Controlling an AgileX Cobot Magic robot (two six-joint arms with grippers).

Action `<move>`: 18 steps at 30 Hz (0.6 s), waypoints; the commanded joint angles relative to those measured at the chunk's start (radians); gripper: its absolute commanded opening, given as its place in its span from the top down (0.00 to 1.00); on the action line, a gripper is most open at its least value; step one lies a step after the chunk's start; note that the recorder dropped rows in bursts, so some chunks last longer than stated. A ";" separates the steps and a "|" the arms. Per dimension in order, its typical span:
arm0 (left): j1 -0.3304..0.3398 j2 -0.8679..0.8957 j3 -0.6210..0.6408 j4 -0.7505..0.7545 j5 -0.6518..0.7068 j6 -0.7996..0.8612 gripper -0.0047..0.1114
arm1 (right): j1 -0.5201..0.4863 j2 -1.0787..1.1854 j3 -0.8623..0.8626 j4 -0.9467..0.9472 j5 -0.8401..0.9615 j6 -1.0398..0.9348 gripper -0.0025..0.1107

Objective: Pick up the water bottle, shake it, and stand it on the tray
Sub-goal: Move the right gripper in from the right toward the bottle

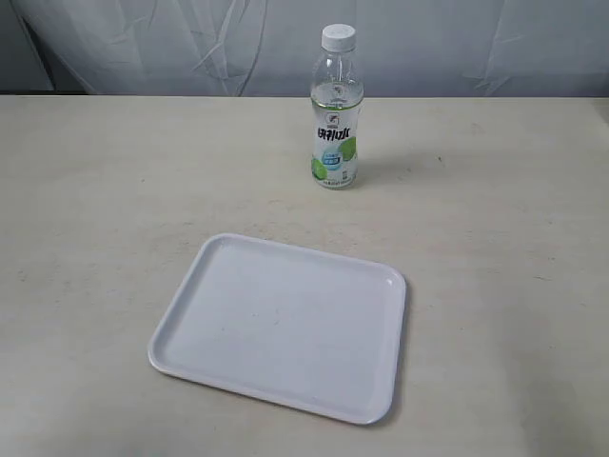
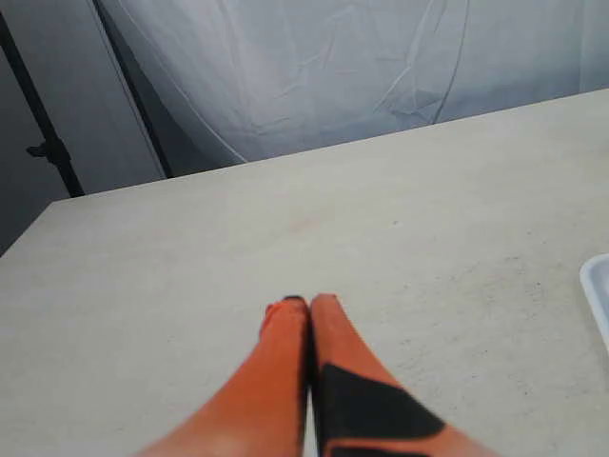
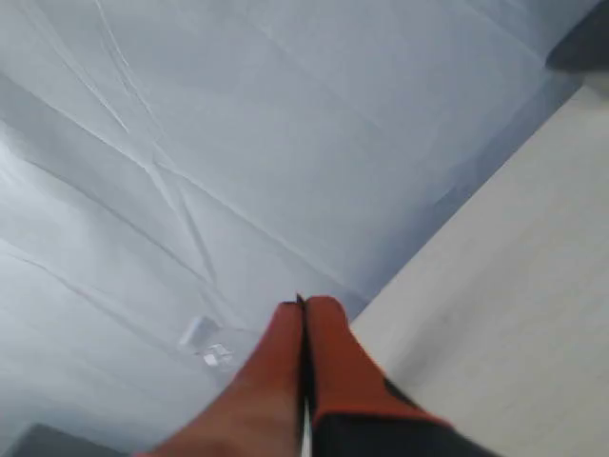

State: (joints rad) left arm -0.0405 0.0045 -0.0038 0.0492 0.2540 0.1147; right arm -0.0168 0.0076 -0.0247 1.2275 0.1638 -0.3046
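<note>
The water bottle [image 1: 336, 109], clear with a white cap and a lime-printed label, stands upright at the back of the table in the exterior view. The white tray [image 1: 285, 322] lies flat in front of it, nearer the camera, with nothing on it. Neither arm shows in the exterior view. In the left wrist view my left gripper [image 2: 307, 303] is shut with nothing in it, over bare table, and a corner of the tray [image 2: 599, 290] shows at the frame's edge. My right gripper [image 3: 304, 306] is shut and empty, pointing at the white backdrop beyond the table edge.
A wrinkled white cloth backdrop [image 1: 190, 43] hangs behind the beige table [image 1: 95, 209]. A dark stand pole [image 2: 43, 124] rises beside the table's far corner in the left wrist view.
</note>
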 commanded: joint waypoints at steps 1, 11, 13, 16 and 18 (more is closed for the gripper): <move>0.000 -0.005 0.004 -0.002 -0.011 -0.001 0.96 | -0.004 -0.008 -0.043 0.243 0.306 -0.182 0.99; 0.000 -0.005 0.004 -0.002 -0.011 -0.001 0.96 | -0.004 0.208 -0.166 0.262 0.299 -0.673 0.99; 0.000 -0.005 0.004 -0.002 -0.011 -0.001 0.96 | -0.004 0.511 -0.242 0.260 0.340 -0.698 0.99; 0.000 -0.005 0.004 -0.002 -0.011 -0.001 0.96 | -0.004 0.803 -0.360 0.265 0.388 -0.810 0.99; 0.000 -0.005 0.004 -0.002 -0.011 -0.001 0.96 | -0.004 1.002 -0.454 0.262 0.460 -0.901 0.99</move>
State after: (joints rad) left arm -0.0405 0.0045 -0.0038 0.0492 0.2540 0.1147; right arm -0.0168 0.8605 -0.4030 1.4956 0.5627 -1.1211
